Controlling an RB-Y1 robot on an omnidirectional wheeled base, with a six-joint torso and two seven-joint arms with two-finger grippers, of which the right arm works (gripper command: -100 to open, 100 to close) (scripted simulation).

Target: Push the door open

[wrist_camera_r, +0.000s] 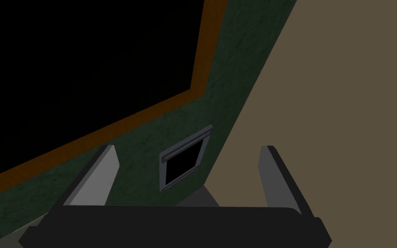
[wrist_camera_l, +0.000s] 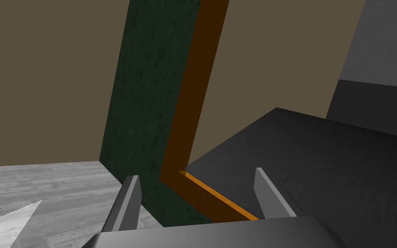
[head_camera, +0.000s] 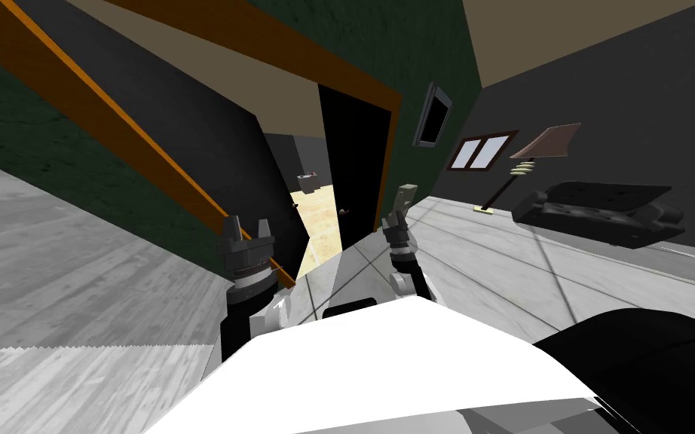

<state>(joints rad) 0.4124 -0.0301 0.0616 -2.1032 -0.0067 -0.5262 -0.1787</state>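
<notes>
Pressing the wide left gripper point(head_camera: 246, 224) flat near the door's point(head_camera: 210, 151) free edge should work; right gripper point(head_camera: 403, 194) wide.

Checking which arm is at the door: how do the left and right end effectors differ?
The left end effector is beside the dark grey door; the right end effector is at the other side of the orange door frame. The left one faces the door and frame; the right one faces the green wall and a picture frame. Both are open.
</notes>
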